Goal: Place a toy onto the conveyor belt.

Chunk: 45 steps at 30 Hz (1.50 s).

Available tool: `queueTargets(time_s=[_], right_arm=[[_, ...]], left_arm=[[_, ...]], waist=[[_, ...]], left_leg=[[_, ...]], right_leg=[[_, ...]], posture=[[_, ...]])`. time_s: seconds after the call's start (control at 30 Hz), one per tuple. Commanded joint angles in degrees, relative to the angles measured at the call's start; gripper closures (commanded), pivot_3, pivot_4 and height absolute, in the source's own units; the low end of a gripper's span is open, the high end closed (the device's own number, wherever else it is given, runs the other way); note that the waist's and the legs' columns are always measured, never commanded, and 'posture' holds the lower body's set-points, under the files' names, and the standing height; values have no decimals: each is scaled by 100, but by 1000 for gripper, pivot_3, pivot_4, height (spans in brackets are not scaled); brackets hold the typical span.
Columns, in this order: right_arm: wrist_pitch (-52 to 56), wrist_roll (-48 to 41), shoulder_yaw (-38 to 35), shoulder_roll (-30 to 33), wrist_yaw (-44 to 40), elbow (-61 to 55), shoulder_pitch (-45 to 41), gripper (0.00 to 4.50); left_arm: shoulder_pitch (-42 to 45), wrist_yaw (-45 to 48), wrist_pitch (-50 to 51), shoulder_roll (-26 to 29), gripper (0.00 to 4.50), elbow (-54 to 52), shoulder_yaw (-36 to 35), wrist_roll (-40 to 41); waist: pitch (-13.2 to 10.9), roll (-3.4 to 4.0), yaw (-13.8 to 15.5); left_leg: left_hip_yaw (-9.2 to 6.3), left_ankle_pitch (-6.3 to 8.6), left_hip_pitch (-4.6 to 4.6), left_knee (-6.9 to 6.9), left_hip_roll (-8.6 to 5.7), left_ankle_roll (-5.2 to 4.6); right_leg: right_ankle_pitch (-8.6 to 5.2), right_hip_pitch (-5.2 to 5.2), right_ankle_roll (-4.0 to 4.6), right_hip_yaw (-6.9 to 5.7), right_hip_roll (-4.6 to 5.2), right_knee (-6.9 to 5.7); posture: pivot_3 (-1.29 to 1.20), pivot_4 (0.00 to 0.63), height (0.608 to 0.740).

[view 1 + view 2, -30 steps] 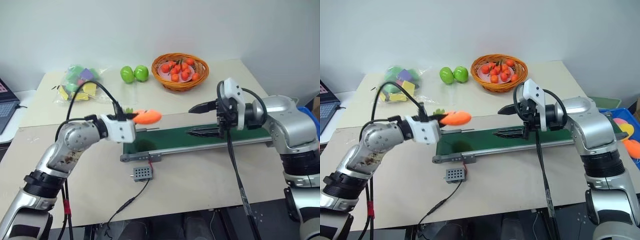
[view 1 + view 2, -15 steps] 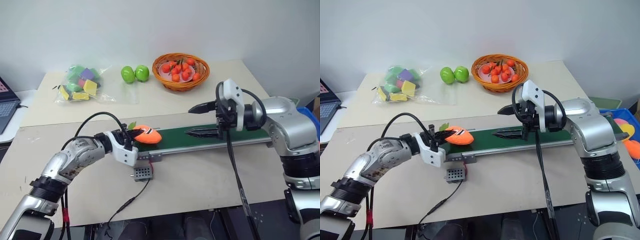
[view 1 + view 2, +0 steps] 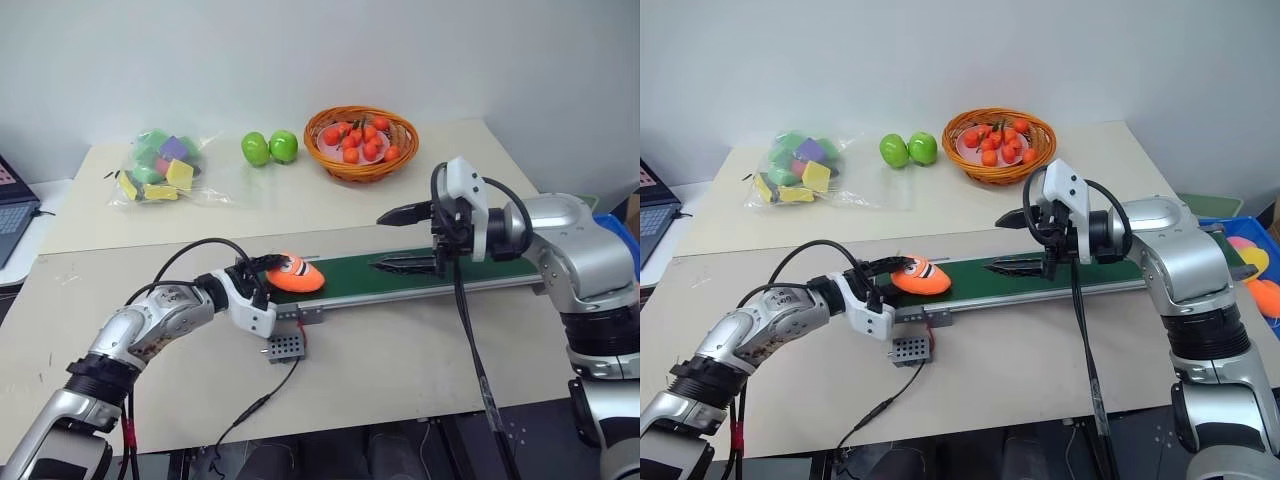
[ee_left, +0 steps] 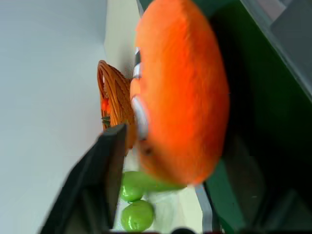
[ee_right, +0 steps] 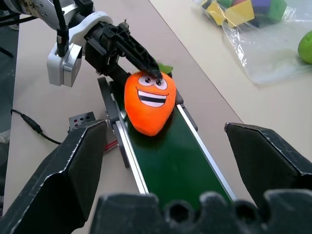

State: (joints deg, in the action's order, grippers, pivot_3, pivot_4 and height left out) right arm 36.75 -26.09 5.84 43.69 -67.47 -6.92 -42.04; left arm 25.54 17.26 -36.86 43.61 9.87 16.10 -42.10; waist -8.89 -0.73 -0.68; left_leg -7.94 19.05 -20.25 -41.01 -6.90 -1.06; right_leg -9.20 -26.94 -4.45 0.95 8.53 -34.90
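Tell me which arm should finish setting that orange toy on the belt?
Left, probably. Its gripper is right at the toy, which lies on the belt's near end; the right gripper hovers farther along.

A: Which parts are cut off? The laptop [image 3: 12, 205] at the frame edge, and the blue bin [image 3: 1252, 262] beside the table [image 3: 1040, 370].
B: The toy [image 4: 183, 97] hides much of the conveyor belt [image 4: 253, 97] in the left wrist view.

Wall: plain white, unmarked, running behind the whole scene [image 3: 300, 50].
Desk: pale beige top [image 3: 400, 350], with a second sheet-like layer at the front and its edge crossing the middle.
Left edge: corner of a laptop [image 3: 12, 195] on a lower white surface.
Right edge: blue bin [image 3: 1240, 240] holding colourful toys.
Light: even, soft shadows.
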Motion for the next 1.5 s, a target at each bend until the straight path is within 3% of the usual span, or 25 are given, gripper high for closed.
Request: queueTargets(time_s=[0.03,0.2,0.3,0.5,0.73,1.5], right_arm=[[-53,-128,-245,73,-25,-160,-46,0],[-105,-89,-239,108,-77,-87,-74,0],[-134,-47,-328,256,-143,15,-94,0],[-201,-32,-604,596,-151,122,110,0],[-472,-60,-1021,1190,-443,228,434,0],[-520,-21,-943,945,-426,621,100,0]], left_arm=[[98,316,251,1,66,-113,-252,637],[-8,2183,1465,32,66,-766,-373,2785],[-230,3753,4194,453,66,-2066,-813,5344],[-29,4083,6755,694,66,-2899,-1582,7401],[132,3892,7433,495,66,-2928,-1919,7907],[760,3726,7519,522,66,-2600,-1961,7527]], waist=[[0,0,-9],[0,0,-9],[-1,-2,-36],[-3,-1,-17],[-4,-2,-9],[-5,-3,-20]], left_leg=[[0,0,0,0,0,0],[4,1,-3,0,2,-2],[4,3,-7,-2,2,-6],[8,6,-4,-4,4,-10],[13,6,-1,-3,6,-9],[29,5,2,1,20,-8]], right_leg=[[0,0,0,0,0,-1],[0,-7,0,0,1,-5],[0,-9,0,0,1,-5],[0,-12,0,-1,0,-9],[0,-7,1,0,-2,-2],[7,-8,11,1,-6,3]], posture=[[0,150,740],[0,150,740],[0,150,740],[0,150,740],[0,150,740],[0,150,740]])
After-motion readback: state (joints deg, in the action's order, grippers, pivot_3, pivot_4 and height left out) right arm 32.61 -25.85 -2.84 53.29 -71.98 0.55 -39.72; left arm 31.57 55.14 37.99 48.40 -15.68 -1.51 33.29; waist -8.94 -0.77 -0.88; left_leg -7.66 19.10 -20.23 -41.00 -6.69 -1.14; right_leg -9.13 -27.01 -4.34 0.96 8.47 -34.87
